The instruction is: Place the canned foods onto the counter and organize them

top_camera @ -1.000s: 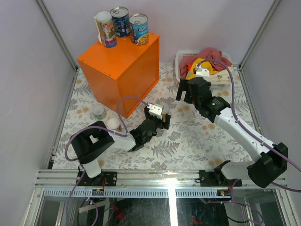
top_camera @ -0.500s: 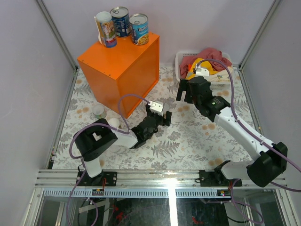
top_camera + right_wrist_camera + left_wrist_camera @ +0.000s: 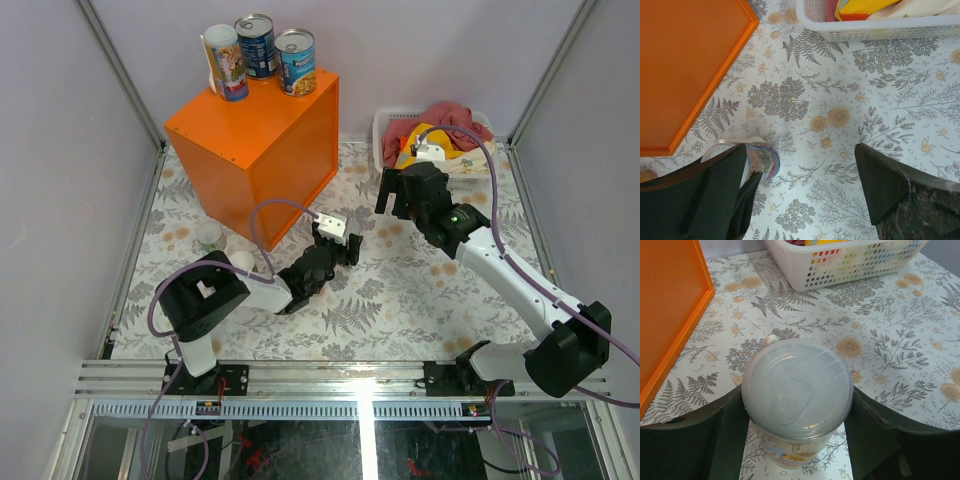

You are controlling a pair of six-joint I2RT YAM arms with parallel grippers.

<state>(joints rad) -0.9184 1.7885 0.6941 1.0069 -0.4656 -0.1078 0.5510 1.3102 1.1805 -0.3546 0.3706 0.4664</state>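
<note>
Three cans, a tall colourful one (image 3: 226,62) and two blue-labelled ones (image 3: 257,45) (image 3: 296,60), stand at the back of the orange counter (image 3: 250,130). My left gripper (image 3: 343,247) is low over the table right of the counter. In the left wrist view it (image 3: 797,407) is shut on an upright can with a translucent white lid (image 3: 797,385). My right gripper (image 3: 397,195) is open and empty above the table near the basket. In the right wrist view a colourful can (image 3: 760,161) shows beside that gripper's left finger (image 3: 715,190). Two short cans (image 3: 210,236) (image 3: 242,262) stand on the table by the counter's front.
A white basket (image 3: 385,125) of red and yellow cloths stands at the back right, also in the left wrist view (image 3: 840,275) and the right wrist view (image 3: 880,32). The counter's side wall (image 3: 665,315) is close on the left of the held can. The enclosure walls ring the floral table.
My left gripper has closed on the white-lidded can, which is hidden under it in the top view. The right arm has not moved.
</note>
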